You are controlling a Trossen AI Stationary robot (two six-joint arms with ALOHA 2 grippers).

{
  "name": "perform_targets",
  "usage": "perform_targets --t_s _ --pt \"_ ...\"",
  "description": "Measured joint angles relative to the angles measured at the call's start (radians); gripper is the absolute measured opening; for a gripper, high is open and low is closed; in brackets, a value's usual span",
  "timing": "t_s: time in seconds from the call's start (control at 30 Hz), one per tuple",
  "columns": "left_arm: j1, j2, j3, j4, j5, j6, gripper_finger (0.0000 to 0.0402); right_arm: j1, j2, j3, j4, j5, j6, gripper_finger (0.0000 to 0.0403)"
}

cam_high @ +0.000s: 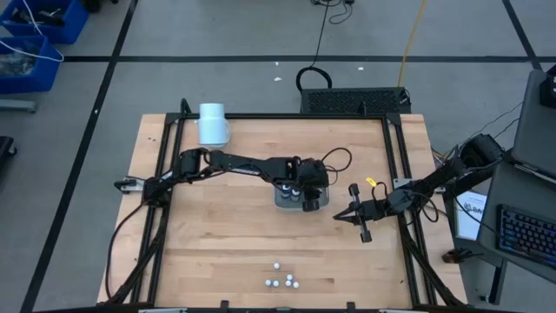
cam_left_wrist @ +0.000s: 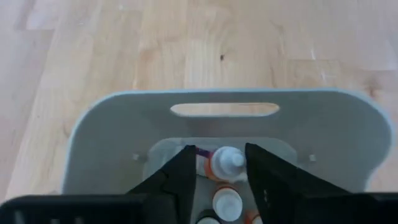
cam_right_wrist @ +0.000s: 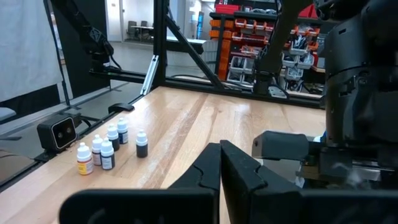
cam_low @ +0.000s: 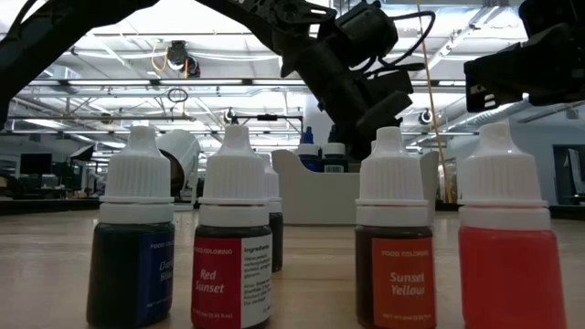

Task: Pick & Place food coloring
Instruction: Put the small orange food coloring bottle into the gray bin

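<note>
A translucent grey tray [cam_high: 318,202] stands mid-table and holds several food coloring bottles [cam_high: 295,185]. My left gripper [cam_high: 300,178] hangs over it, open, fingers pointing down into it [cam_left_wrist: 221,155]. They stand on either side of a white-capped bottle [cam_left_wrist: 227,163] that sits among the others in the tray. More white-capped bottles [cam_high: 282,280] stand upright near the table's front edge, close up in the low view [cam_low: 233,247] and farther off in the right wrist view [cam_right_wrist: 109,149]. My right gripper [cam_high: 358,217] waits to the right of the tray, shut and empty [cam_right_wrist: 221,165]. My left gripper's fingers [cam_left_wrist: 261,171] come from above, one on each side of the white-capped bottle's top [cam_left_wrist: 231,160]. A gap shows on one side. Whether the other finger touches the cap, I cannot tell.
A pale blue cylinder [cam_high: 213,123] lies at the table's far left corner. A black frame [cam_high: 395,174] runs along the table's edges. The tray's wall has a handle slot [cam_left_wrist: 224,110]. Bare wood lies between the tray and the front bottles.
</note>
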Motion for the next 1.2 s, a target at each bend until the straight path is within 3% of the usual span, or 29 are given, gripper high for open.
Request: perform_targets --t_s 0.2,0.5,0.6,0.73,0.87,1.0,1.13,1.2 --pt "-0.013 -0.058 -0.001 -0.019 0.003 -0.022 0.0175 0.000 0.000 0.000 -0.001 0.000 0.022 0.0000" --pt "-0.148 -0.447 0.000 -0.273 -0.055 -0.029 0.0183 0.000 0.000 0.000 -0.029 0.000 0.021 0.0000" --pt "-0.248 -0.603 0.000 -0.388 -0.162 -0.045 0.0183 0.000 0.000 0.000 -0.031 0.000 0.022 0.0000" --pt "-0.430 -0.783 -0.062 -0.467 -0.434 -0.102 0.0184 0.000 0.000 0.000 -0.031 0.000 0.022 0.0000" --pt "-0.604 -0.975 -0.284 -0.439 -0.678 -0.285 0.0163 0.000 0.000 0.000 -0.031 0.000 0.023 0.0000" --pt "-0.724 -1.120 -0.630 -0.345 -0.794 -0.565 0.0101 0.000 0.000 0.000 -0.031 0.000 0.022 0.0000" --pt "-0.766 -1.166 -0.978 0.075 -0.841 -0.591 0.0019 0.000 0.000 0.000 -0.031 0.000 0.022 0.0000" --pt "-0.762 -1.149 -1.132 0.353 -0.821 -0.512 0.0010 0.000 0.000 0.000 -0.031 0.000 0.022 0.0000"
